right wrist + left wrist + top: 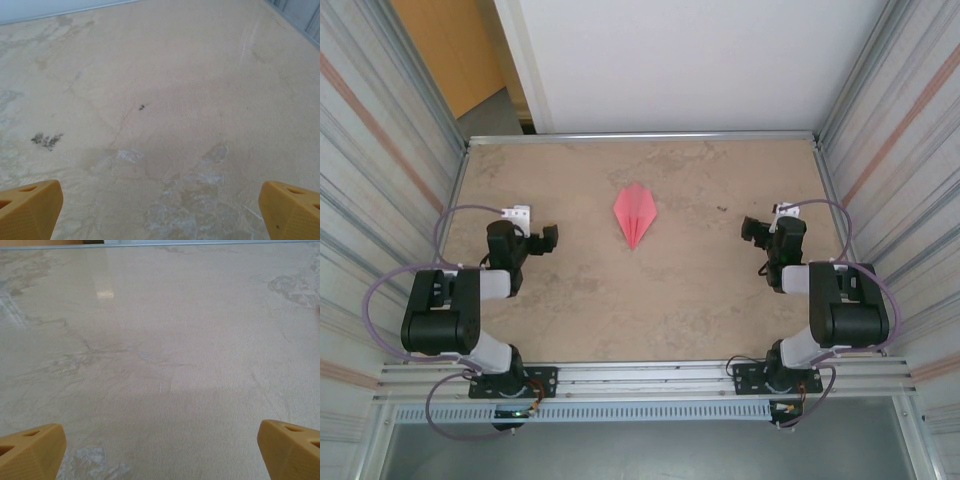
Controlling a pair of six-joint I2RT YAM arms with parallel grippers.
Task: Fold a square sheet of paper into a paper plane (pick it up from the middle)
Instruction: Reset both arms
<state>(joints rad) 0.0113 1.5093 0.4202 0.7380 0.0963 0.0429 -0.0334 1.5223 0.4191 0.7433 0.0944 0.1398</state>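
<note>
While I watch from the overhead camera, the paper plane lies flat near the middle of the table, a little toward the far side. It is a pink-red creased kite shape with a centre fold, and its long narrow point is aimed back at the arm bases.

It sits between the two claws, well apart from both. The left gripper hangs off to its left, turned inward toward the plane. On my left wrist feed its yellow fingertips sit at the two bottom corners, so the jaws are spread wide and hold nothing. The right gripper mirrors it on the other side. Its wrist feed likewise puts a tip in each bottom corner, jaws wide with nothing between them.

A small dark speck marks the tabletop between the plane and the right claw, and a darker smudge shows on the right wrist feed.

The top is a mottled beige, stone-patterned surface with pale scuffed patches. Ribbed metal side walls close it in, a white panel stands behind, and an orange panel shows past the far left corner. Both bases bolt to an aluminium rail, with grey-purple cables looping out beside each arm.
</note>
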